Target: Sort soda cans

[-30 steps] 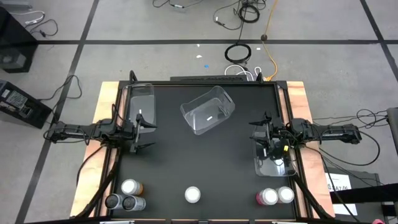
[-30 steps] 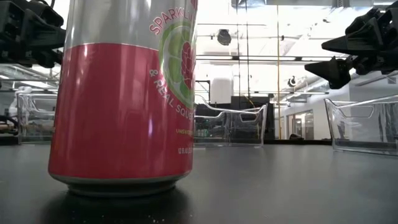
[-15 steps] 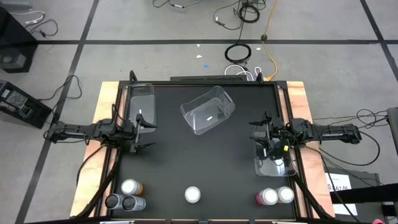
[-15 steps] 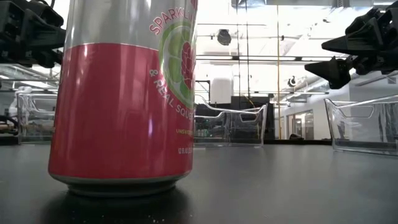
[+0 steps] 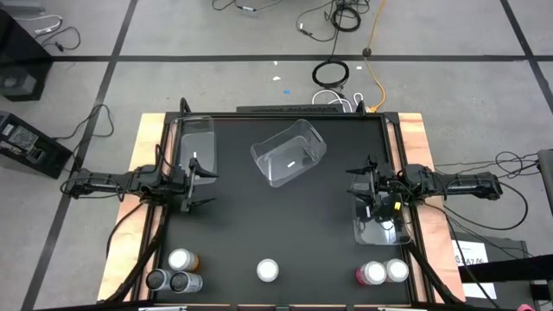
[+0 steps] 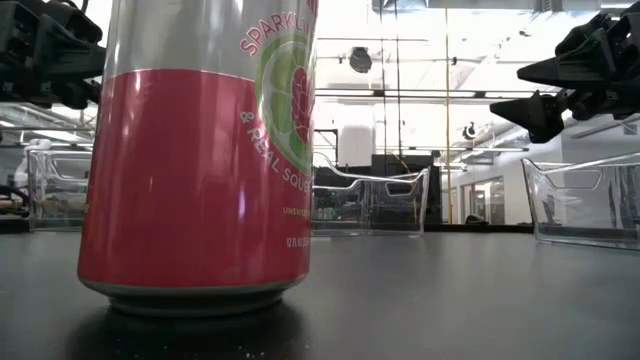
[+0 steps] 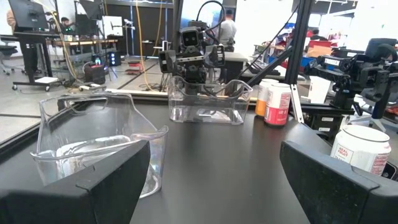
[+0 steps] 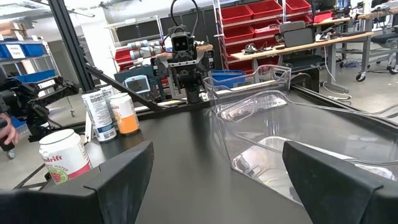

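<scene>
**Six cans lined along the near edge, both arms idle with jaws wide**

The landmark here is the tilted clear bin (image 5: 289, 152) lying askew at the middle of the black worktop (image 5: 285, 216), toward its far edge.

To that bin's left, the left gripper (image 5: 197, 180) hovers over the worktop, jaws spread wide and holding nothing; a second clear bin (image 5: 195, 141) sits just behind it. To the tilted bin's right, the right gripper (image 5: 366, 186) hangs with jaws likewise wide and empty, above a third clear bin (image 5: 381, 226).

All the soda cans stand upright well to the near side of the tilted bin. Straight in line with it is a lone red-pink can (image 5: 268, 270), the one filling the low view. Nearer the left corner cluster an orange can (image 5: 181, 259) and two silver-grey cans (image 5: 157, 279) (image 5: 181, 282), close together. Nearer the right corner, a red-pink can (image 5: 373, 273) stands touching another can (image 5: 397, 270).
</scene>
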Available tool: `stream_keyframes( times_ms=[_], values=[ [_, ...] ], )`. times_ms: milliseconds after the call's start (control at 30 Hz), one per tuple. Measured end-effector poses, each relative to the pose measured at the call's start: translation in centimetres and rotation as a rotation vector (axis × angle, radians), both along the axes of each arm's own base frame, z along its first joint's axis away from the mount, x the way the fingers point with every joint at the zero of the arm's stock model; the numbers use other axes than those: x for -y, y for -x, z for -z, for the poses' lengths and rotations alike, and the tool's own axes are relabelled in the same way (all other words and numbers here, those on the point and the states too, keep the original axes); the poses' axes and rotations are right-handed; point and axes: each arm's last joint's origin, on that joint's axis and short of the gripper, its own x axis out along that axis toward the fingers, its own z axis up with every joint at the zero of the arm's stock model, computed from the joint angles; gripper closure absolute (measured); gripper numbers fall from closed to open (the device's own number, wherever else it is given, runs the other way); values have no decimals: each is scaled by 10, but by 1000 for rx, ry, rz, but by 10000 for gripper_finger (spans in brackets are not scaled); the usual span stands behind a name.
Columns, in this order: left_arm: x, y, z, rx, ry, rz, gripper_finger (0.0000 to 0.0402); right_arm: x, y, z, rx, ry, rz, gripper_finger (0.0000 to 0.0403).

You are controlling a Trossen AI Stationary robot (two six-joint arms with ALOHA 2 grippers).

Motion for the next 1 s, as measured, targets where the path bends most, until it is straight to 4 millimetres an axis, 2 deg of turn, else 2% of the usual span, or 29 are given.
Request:
stream_keyframes(
  times_ms=[500, 1000],
  values=[
    [0, 0, 0, -1, 0, -3, 33, 0, 0, 0, 0, 0, 0, 53],
    [-3, 0, 0, 3, 2, -117, 33, 0, 0, 0, 0, 0, 0, 53]
  ],
)
